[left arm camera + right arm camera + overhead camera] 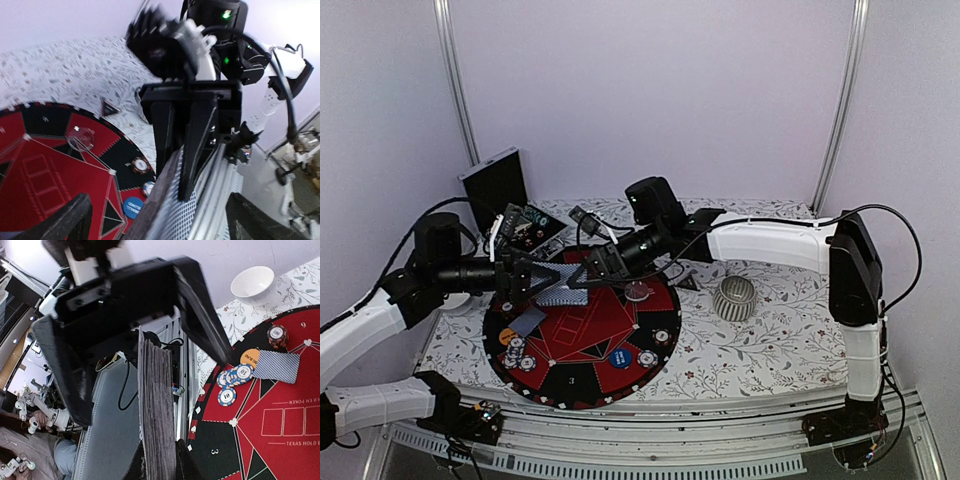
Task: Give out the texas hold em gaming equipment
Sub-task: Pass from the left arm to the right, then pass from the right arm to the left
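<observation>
One card deck [157, 405], edge-on at right wrist, shows patterned back overhead.

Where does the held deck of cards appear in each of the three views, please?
Top external: the deck of cards is left of centre, at mid-height.
Left wrist: the deck is at bottom centre, with its patterned back showing.
Right wrist: the deck runs from the centre to the bottom edge, seen edge-on.
Shared landmark: the round red-and-black mat.
</observation>
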`<state>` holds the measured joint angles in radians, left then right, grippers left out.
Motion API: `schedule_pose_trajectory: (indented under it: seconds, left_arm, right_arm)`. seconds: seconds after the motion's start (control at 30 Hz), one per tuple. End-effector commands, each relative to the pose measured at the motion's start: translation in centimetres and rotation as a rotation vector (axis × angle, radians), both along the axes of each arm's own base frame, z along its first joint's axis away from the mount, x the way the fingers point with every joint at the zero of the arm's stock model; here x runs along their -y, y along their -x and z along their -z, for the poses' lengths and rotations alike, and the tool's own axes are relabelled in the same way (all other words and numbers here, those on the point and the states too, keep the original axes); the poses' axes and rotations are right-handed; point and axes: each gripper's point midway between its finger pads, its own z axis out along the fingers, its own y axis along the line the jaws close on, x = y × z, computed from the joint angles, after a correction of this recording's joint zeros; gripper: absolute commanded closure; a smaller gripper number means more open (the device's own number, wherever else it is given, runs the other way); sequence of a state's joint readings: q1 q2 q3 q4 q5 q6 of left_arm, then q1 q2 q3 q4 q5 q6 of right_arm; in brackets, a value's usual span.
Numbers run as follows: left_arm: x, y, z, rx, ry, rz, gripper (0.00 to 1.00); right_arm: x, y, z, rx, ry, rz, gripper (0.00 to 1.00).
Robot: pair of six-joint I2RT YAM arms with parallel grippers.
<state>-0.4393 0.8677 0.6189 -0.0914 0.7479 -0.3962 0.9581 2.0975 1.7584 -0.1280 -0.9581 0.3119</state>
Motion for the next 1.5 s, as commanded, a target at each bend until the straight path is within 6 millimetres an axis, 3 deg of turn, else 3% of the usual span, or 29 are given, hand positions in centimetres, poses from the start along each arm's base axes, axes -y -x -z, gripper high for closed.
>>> schedule_pose_trajectory:
  seconds: [0.0,0.17,0.37,0.6,0.7,0.9,1.1,1.37,1.47]
  left_arm:
    - [-2.2,-1.3,-3.4,0.386,-0.236,-0.146,0.02]
    - [-2.1,-0.4,-6.3,0.731,-0.437,-0.121,0.02]
    - [0.2,1.6,-5.6,0.989,-0.601,0.068,0.02]
    - [2.1,0.8,0.3,0.973,-0.867,0.244,0.02]
    - [2.3,0.4,0.3,1.019,-0.870,0.225,0.02]
    - [2.4,-1.1,2.5,0.977,-0.945,0.201,0.02]
    - [2.8,-1.0,3.9,0.951,-0.942,0.228,0.02]
    - [2.7,-2.1,4.3,0.942,-0.980,0.194,0.02]
    - [2.8,-2.2,3.5,0.949,-0.963,0.169,0.02]
  right_arm:
    - [1.8,-2.0,0.2,-0.040,0.093,0.107,0.99]
    - [3.0,-2.9,1.1,-0.043,0.191,0.175,0.99]
    - [3.4,-3.1,0.9,-0.049,0.215,0.193,0.99]
    - [3.1,-3.1,0.4,-0.045,0.209,0.189,0.99]
    - [3.0,-2.9,0.2,-0.045,0.204,0.182,0.99]
    - [2.4,-2.2,-0.1,-0.029,0.190,0.150,0.99]
    - [1.9,-1.4,-1.1,-0.016,0.160,0.117,0.98]
    - [1.3,0.0,-1.6,-0.011,0.135,0.059,0.99]
    - [1.3,0.2,-1.5,-0.013,0.138,0.055,0.99]
